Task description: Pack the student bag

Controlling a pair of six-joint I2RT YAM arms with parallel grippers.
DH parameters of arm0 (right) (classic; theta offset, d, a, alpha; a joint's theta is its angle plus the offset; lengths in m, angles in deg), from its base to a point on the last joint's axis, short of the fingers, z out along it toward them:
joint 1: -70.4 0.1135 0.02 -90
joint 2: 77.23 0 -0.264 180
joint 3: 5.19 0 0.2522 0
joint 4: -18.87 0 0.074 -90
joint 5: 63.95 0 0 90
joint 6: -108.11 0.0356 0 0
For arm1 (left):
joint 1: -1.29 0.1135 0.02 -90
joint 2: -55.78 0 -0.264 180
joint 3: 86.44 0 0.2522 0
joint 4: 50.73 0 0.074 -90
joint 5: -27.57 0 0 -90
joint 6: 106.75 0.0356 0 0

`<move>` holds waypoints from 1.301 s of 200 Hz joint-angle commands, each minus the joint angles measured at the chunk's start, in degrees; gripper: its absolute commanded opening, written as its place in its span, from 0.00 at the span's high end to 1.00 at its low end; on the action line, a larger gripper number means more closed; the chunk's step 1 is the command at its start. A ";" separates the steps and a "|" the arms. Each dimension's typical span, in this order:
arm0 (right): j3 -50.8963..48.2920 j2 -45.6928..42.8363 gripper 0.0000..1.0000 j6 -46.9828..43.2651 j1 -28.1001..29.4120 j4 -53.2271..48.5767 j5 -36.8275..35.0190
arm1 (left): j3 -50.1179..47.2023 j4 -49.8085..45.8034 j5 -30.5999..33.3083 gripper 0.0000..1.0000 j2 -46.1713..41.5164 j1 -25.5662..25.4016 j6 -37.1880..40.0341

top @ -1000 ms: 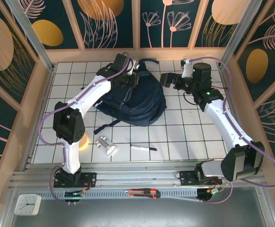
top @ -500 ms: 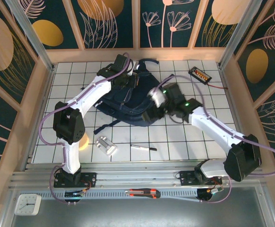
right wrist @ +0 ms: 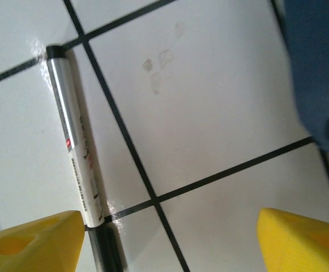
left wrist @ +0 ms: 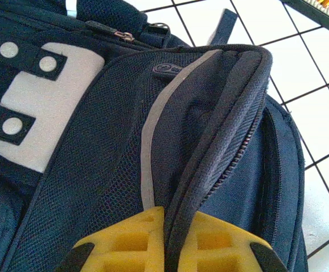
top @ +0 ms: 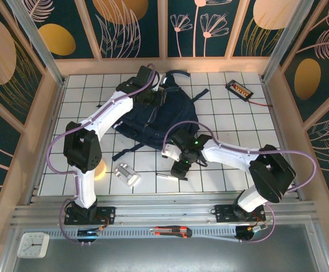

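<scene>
One left tool (left wrist: 172, 241) pinching student bag (left wrist: 96, 164) rim, right tool (right wrist: 167, 241) spread over marker (right wrist: 76, 147) nearby

Light comes bright and even from overhead. Ahead of my right gripper (right wrist: 167, 241) the pen (right wrist: 73, 136) throws small glints and the white tiles (right wrist: 209, 102) shine; the bag (right wrist: 317, 73) to its right is a soft blur. At my left gripper (left wrist: 172, 243) the bag's mesh is sharp, tiles beyond washed out, my fingertips (left wrist: 124, 243) blurred.
</scene>
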 commanded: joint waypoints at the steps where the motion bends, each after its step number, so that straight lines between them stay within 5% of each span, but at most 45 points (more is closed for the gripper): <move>1: -0.73 2.18 0.24 -1.38 1.79 1.36 -2.18 | -0.27 2.66 -0.23 1.00 -2.41 -0.08 -0.56; 128: -1.05 10.62 0.32 2.56 6.26 5.60 -5.61 | -0.88 2.39 -0.66 1.00 -2.99 -0.08 -0.41; 185: -1.08 10.60 0.72 3.19 6.25 5.39 -3.69 | -1.99 2.70 -0.94 1.00 -3.38 -0.08 -0.55; 260: -1.36 5.53 0.83 3.74 5.66 6.38 -3.75 | -2.63 3.47 -1.31 1.00 -3.69 -0.08 -0.42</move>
